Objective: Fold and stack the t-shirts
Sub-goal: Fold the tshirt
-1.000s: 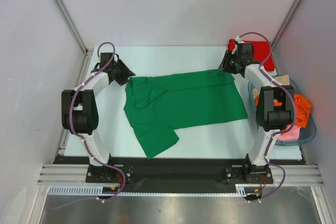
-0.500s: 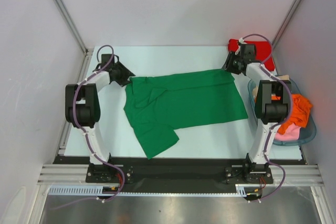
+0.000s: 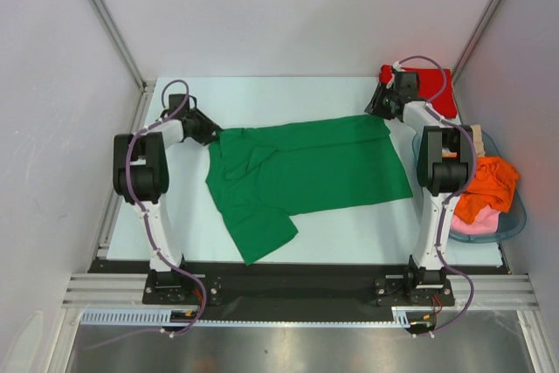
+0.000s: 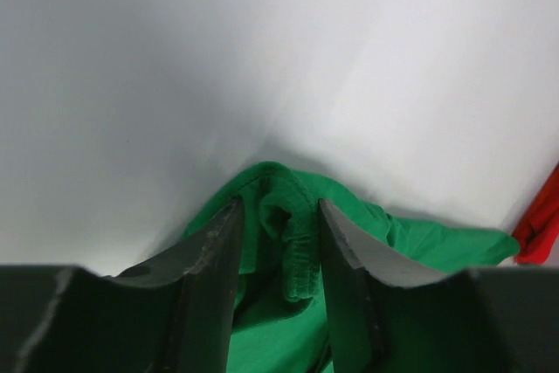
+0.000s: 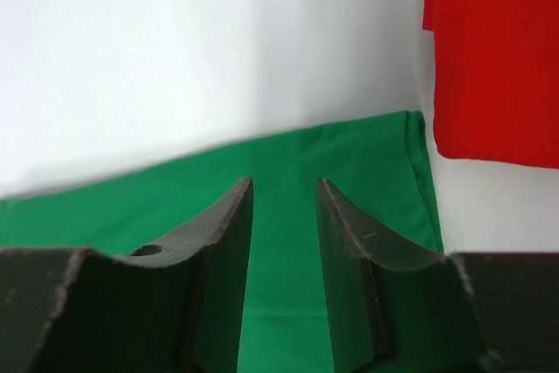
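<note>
1. The green t-shirt lies spread on the table, one sleeve pointing near-left.
2. My left gripper is at its far-left corner, with its fingers apart on either side of a raised green fold.
3. My right gripper is at the far-right corner, fingers apart, with cloth showing between them.
4. The red t-shirt lies far right. Orange and pink garments sit in the basket on the right.
</note>
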Robot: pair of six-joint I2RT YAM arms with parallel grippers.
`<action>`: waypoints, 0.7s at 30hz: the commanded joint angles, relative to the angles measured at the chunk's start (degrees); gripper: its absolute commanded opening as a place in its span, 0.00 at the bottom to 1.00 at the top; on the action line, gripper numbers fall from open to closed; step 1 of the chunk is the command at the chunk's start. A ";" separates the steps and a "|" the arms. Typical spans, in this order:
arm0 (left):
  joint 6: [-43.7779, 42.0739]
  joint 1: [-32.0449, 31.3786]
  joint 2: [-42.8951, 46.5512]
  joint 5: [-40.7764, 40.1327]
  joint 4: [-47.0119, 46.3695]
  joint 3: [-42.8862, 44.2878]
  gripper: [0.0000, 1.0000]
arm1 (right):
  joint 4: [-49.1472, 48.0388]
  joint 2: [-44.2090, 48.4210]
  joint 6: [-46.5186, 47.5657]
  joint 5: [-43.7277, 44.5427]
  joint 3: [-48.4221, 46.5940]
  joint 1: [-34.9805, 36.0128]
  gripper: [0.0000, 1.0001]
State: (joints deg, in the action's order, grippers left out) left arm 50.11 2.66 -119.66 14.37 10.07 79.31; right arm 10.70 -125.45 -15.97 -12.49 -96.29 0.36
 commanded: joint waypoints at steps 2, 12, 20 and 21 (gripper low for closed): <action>0.87 0.51 -0.67 0.84 -2.33 2.17 0.41 | -2.79 -1.99 -2.14 0.97 -3.02 0.08 0.36; -4.05 1.30 1.00 -1.80 -5.57 -0.02 0.17 | -3.31 -4.45 -5.30 3.88 -3.47 -2.03 0.19; -5.46 1.56 2.58 -3.21 -16.74 -6.79 0.02 | 2.64 -9.90 -7.41 5.28 -10.74 -3.08 0.13; -5.37 1.56 2.76 -3.82 -16.83 -6.97 0.02 | 3.70 -10.95 -7.67 5.11 -11.54 -3.09 0.13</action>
State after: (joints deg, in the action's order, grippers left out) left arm 46.39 3.44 -119.96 13.37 -1.32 74.39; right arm 10.83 -134.52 -22.31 -8.54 -103.31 -2.39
